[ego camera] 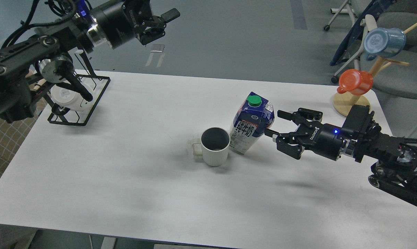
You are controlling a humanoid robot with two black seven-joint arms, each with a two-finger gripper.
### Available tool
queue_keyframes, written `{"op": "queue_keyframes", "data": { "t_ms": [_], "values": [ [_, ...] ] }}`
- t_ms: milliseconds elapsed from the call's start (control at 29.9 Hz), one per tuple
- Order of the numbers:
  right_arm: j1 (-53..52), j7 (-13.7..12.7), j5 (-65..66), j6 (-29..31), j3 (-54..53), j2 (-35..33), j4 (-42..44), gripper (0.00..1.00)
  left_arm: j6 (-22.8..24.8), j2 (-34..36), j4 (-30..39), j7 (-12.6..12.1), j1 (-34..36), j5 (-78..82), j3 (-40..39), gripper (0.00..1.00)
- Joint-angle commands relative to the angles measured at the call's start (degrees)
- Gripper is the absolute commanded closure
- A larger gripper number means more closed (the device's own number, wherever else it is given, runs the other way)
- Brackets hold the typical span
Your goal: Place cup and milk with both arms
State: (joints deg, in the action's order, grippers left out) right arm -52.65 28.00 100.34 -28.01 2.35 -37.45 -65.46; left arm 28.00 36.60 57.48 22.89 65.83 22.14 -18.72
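A white ribbed cup (214, 147) with a dark inside stands near the middle of the white table (125, 173), handle to the left. A blue and white milk carton (251, 121) with a green cap stands upright right behind it, touching or nearly touching it. My right gripper (275, 123) is open and empty just right of the carton, clear of it. My left gripper (161, 21) is raised high past the table's far left edge, fingers apart, holding nothing.
A black wire rack (77, 100) with a white round thing in it stands at the table's far left. A wooden mug tree (353, 100) with an orange cup (355, 81) and a blue cup (384, 42) stands at the far right. Chairs stand beyond.
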Motion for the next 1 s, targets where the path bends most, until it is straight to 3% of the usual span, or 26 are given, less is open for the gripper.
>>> {"op": "queue_keyframes", "data": {
  "t_ms": [0,167,335,469,602,803,870,904,970],
  "values": [
    [0.4,0.0,0.0,0.0,0.0,-4.9,-4.5,0.26,0.0,0.0,0.0,0.0,0.0,0.0,0.0,0.03],
    [0.4,0.0,-0.2,0.0,-0.2,-13.1,-12.4,0.26,0.0,0.3,0.0,0.0,0.0,0.0,-0.1,0.03],
    [-3.4,0.0,-10.8,0.0,-1.7,-20.4,-17.6,0.26,0.0,0.4,-0.1,0.0,0.0,-0.1,-0.2,0.03],
    [-11.5,0.0,-25.0,10.0,-6.4,-21.1,-16.6,0.26,0.0,0.5,-0.1,0.0,-0.1,-0.2,-0.3,0.03],
    [-15.4,0.0,-35.3,16.0,-11.1,-20.2,-13.9,0.26,0.0,0.4,-0.7,0.0,-0.2,-0.2,-0.3,0.03],
    [-18.7,0.0,-53.5,21.8,-17.2,-8.4,-1.2,0.26,-0.5,-1.9,-3.1,0.0,-0.4,-0.4,-2.9,0.03],
    [-19.5,0.0,-61.0,21.9,-19.4,-0.7,7.8,0.26,-0.7,-4.0,-6.6,0.0,-1.0,-1.0,-4.6,0.03],
    [-19.5,0.0,-61.1,21.9,-19.4,-0.7,7.8,0.26,-0.7,-4.0,-6.6,0.0,-1.0,-1.0,-4.7,0.03],
    [-21.8,0.0,-66.0,22.5,-20.8,8.3,18.7,0.22,-0.4,-6.4,-11.0,0.1,-1.1,-1.2,-6.8,0.03]
  ]
}}
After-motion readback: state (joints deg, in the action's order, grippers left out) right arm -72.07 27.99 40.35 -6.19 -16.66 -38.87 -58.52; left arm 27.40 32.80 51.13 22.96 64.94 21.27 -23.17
